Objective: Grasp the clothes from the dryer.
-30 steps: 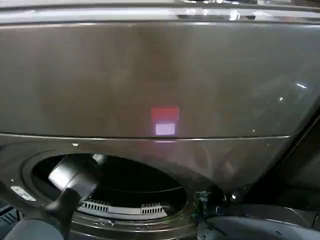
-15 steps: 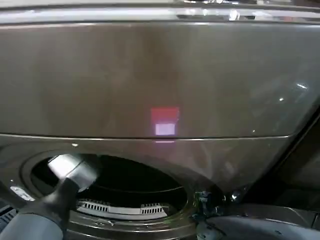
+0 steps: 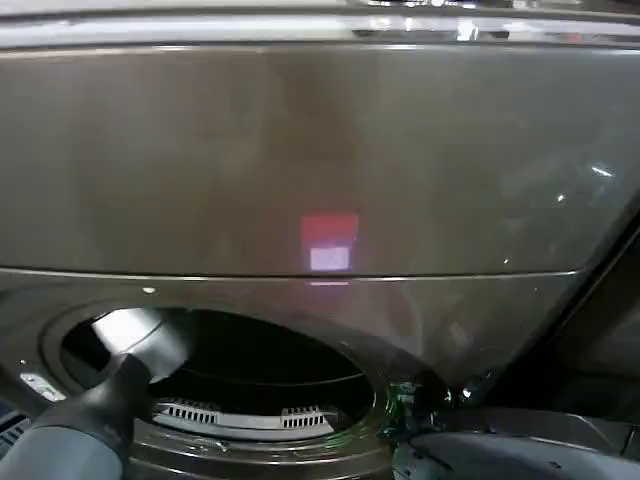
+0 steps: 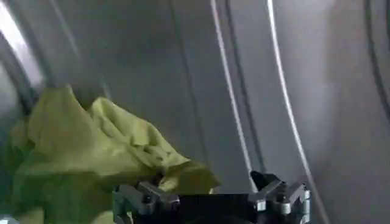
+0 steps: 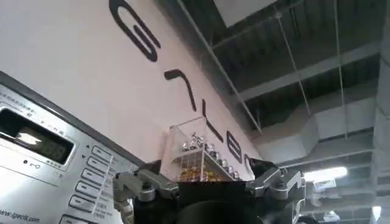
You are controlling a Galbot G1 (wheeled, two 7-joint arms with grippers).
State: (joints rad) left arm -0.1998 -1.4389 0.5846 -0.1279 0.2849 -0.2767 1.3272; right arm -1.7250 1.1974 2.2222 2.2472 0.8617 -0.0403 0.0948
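Left gripper was inside the drum of the dryer, its arm reaching in through the round porthole at the lower left of the head view. Its fingers stood wide apart, one fingertip touching the edge of the clothes, a yellow-green wad lying against the steel drum wall. Right gripper was raised outside, fingers spread, beside a silver control panel

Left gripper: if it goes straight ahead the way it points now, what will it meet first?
Probably the clothes: the yellow-green wad lies just ahead of the open left gripper, slightly off to one side, inside the dryer drum. Depth is unclear; aimed dead centre, it may reach the steel wall instead.
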